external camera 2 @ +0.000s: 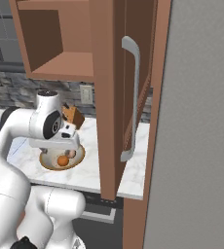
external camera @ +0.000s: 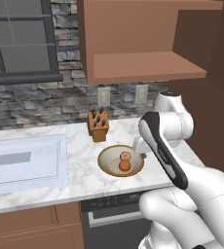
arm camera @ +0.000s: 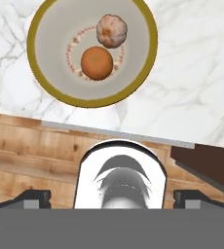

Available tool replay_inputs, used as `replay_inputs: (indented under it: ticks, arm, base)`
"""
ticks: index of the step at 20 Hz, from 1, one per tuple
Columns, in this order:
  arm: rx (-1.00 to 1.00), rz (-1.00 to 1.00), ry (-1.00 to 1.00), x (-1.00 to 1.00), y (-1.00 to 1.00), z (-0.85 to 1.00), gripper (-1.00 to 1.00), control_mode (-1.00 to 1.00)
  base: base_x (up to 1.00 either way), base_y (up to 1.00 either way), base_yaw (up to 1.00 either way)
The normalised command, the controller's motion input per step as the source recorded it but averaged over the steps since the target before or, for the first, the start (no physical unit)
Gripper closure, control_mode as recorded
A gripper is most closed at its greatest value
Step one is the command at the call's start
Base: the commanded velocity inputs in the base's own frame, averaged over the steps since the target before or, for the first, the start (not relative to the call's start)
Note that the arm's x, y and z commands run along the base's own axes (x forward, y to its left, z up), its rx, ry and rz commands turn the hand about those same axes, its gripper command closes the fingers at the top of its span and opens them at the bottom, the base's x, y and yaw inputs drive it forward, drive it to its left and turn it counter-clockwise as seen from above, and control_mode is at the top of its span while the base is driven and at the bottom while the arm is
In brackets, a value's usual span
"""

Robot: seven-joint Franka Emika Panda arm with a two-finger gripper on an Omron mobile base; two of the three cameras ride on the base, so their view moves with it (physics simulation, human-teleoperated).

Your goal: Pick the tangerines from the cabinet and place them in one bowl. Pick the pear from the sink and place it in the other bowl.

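Both tangerines (arm camera: 104, 48) sat touching inside tan-rimmed bowl (arm camera: 43, 85) on marble counter (arm camera: 192, 92); gripper (arm camera: 113, 198) hovered above, fingers spread wide, empty.

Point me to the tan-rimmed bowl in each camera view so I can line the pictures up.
Left base view: tan-rimmed bowl sits centre, on the counter just left of the arm.
Right base view: lower left, its rim partly behind the arm.
Hand view: top centre, seen from above.
Shared landmark: the brighter tangerine lying inside it.

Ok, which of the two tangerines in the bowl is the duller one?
The duller tangerine lies nearer the bowl's rim, pale with a brownish top; the brighter orange one sits at the centre.
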Motion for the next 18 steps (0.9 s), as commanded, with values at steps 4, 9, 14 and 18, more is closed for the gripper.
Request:
replay_inputs:
  ticks: [4,9,14,18]
  arm:
    - [0.00,0.00,0.00,-0.06,-0.28,0.35,-1.00,-1.00]
    - [0.00,0.00,0.00,-0.02,-0.23,0.26,-1.00,-1.00]
    - [0.00,0.00,0.00,-0.14,-0.14,0.26,-1.00,-1.00]
    - [0.00,0.00,0.00,-0.34,-0.07,0.17,-1.00,-1.00]
  base:
    - [0.00,0.00,0.00]
    - [0.00,0.00,0.00]
    - [0.00,0.00,0.00]
    - [0.00,0.00,0.00]
